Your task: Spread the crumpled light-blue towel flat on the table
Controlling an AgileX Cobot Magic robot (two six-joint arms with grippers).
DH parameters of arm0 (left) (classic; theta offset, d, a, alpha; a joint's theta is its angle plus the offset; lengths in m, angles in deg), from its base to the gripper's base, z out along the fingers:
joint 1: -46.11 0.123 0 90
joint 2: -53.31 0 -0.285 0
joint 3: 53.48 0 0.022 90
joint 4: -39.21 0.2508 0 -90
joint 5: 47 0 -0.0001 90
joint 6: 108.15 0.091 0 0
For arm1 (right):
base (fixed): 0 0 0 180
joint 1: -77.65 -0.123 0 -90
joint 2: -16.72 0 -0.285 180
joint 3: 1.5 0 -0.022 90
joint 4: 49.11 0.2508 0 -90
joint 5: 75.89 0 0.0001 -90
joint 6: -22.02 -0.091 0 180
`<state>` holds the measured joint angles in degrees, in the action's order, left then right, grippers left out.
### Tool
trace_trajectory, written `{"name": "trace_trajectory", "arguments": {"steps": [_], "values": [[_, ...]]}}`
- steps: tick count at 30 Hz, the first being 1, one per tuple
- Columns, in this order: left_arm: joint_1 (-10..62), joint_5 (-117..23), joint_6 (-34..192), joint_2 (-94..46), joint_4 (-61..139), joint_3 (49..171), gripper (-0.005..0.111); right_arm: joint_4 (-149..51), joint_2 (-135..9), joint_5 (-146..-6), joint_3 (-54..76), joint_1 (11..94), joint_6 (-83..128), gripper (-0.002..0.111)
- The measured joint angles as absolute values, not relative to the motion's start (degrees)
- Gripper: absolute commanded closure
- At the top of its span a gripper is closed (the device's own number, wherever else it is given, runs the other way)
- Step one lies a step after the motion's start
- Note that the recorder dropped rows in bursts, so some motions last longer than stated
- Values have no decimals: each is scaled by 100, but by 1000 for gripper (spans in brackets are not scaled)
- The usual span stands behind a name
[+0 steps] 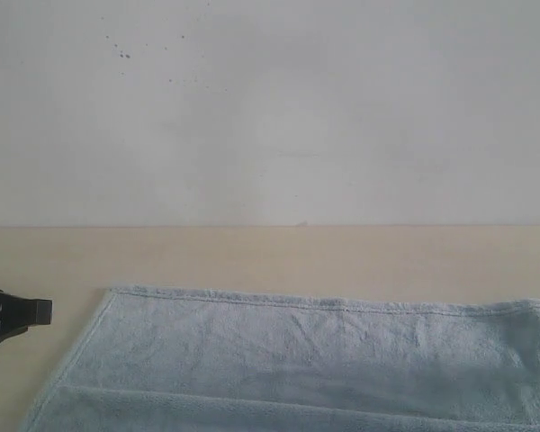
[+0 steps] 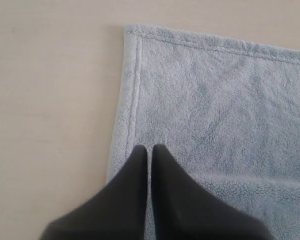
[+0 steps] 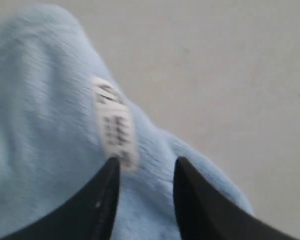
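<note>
The light-blue towel (image 1: 306, 360) lies mostly spread on the beige table (image 1: 252, 256), with a folded band along its near side. At the left edge of the exterior view my left gripper (image 1: 47, 311) points toward the towel's left hem, a short way off it. In the left wrist view that gripper (image 2: 149, 149) is shut, with only a thin slit between its fingers, over the towel (image 2: 215, 110) near the stitched hem. My right gripper (image 3: 146, 162) is open over a raised bulge of towel (image 3: 40, 125) by the white label (image 3: 115, 127). The exterior view does not show it.
A white-grey wall (image 1: 270, 108) with dark specks rises behind the table's far edge. Bare table (image 2: 50, 100) lies left of the towel's hem, and more bare surface (image 3: 230, 75) lies beyond the corner with the label.
</note>
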<state>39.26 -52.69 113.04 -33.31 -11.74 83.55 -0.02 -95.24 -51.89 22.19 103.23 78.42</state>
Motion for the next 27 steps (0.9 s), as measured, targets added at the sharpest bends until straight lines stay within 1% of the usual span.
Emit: {"name": "trace_trajectory", "arguments": {"steps": [4,9,11,17,19,27], "values": [[3926,-5269,11304,-3331,-1174,8355,103,557,-9355,-5201,2138,9957,8212,58],[3926,-5269,11304,-3331,-1197,8355,103,656,-9329,-5170,1929,9591,8442,60],[3926,-5269,11304,-3331,-1211,8355,103,671,-9379,-5171,1921,9359,8606,67],[3926,-5269,11304,-3331,-1220,8355,103,671,-9665,-5252,1921,8778,8789,95],[3926,-5269,11304,-3331,-1220,8355,103,671,-9706,-5284,1921,8686,8789,107],[3926,-5269,11304,-3331,-1220,8355,103,671,-9967,-5079,1921,8675,8849,108]]}}
